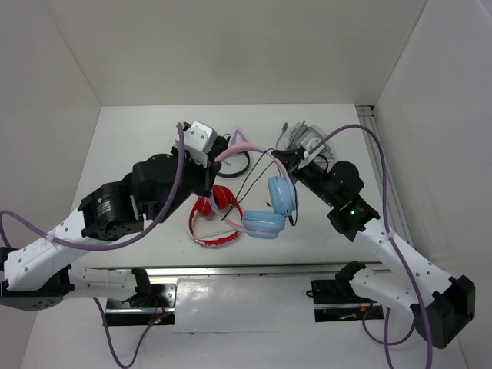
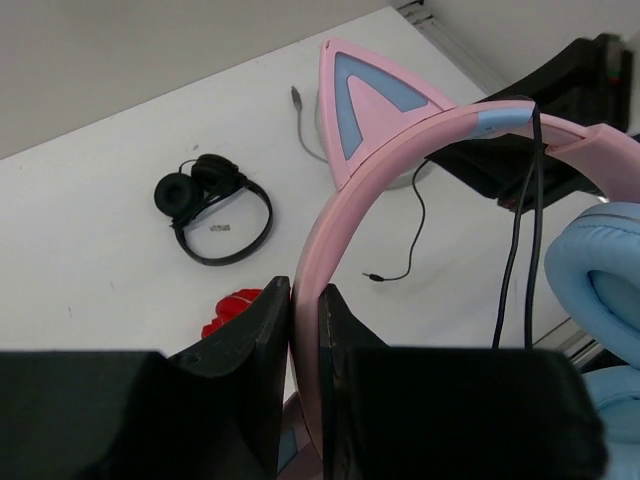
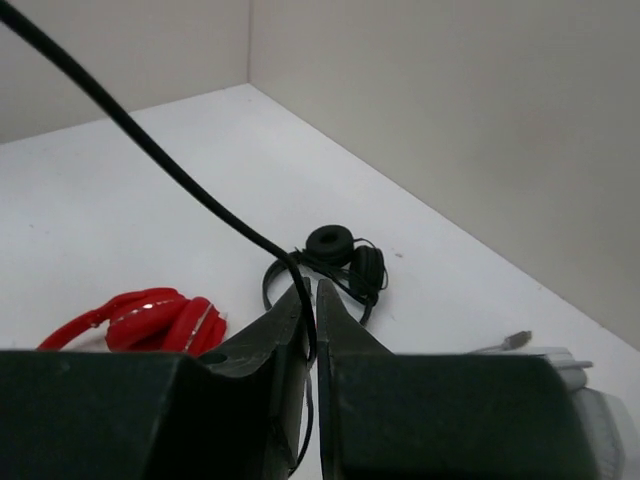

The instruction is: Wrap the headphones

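Observation:
The headphones have a pink headband (image 1: 244,146) with cat ears (image 2: 370,105) and light blue ear cups (image 1: 281,194). They are held above the table. My left gripper (image 2: 305,300) is shut on the pink headband (image 2: 340,210). My right gripper (image 3: 312,292) is shut on the thin black cable (image 3: 150,150), which runs up and left out of the jaws. In the top view the right gripper (image 1: 280,156) is at the headband's right end. The cable (image 2: 515,250) hangs over the headband; its plug end (image 2: 372,277) dangles free.
A red pair of headphones (image 1: 215,219) lies on the table below the held pair. A small black pair (image 2: 212,205) lies further back. A grey-white pair (image 1: 301,138) sits at the back right behind my right arm. White walls enclose the table.

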`<action>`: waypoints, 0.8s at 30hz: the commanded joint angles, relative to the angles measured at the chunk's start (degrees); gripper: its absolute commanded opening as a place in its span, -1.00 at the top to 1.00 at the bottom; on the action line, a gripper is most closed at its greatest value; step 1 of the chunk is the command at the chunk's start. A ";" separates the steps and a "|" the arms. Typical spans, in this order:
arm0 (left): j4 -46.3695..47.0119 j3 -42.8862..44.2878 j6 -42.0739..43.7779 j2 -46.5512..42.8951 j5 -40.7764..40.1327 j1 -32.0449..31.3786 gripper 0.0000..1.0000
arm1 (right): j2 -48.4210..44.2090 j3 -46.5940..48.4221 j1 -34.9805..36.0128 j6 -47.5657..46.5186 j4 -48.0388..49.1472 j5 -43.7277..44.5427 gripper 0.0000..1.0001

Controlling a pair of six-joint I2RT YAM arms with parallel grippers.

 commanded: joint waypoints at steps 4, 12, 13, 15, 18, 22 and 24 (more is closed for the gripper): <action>5.22 8.94 -3.74 -0.10 0.98 -0.22 1.00 | 2.22 -1.83 -6.09 8.25 12.94 -13.13 0.74; 2.32 15.34 -4.36 3.42 -0.24 -0.22 1.00 | 6.17 -3.76 -7.15 14.66 21.38 -18.67 0.68; 0.66 17.19 -4.97 4.81 -0.86 -0.22 1.00 | 7.57 -3.76 -7.15 15.45 22.52 -19.37 0.66; -0.31 18.77 -4.97 5.96 -0.87 -0.22 1.00 | 8.28 -3.76 -7.15 15.46 23.31 -19.37 0.63; -2.51 21.50 -6.38 7.46 -3.75 -0.22 1.00 | 8.81 -4.29 -7.15 15.99 23.84 -19.99 0.60; -4.36 26.42 -8.39 8.87 -6.66 -0.22 1.00 | 10.56 -5.69 -7.67 16.52 24.37 -19.99 0.60; -4.89 27.57 -9.01 9.92 -7.37 -0.22 1.00 | 10.57 -6.83 -7.67 16.52 24.90 -19.99 0.57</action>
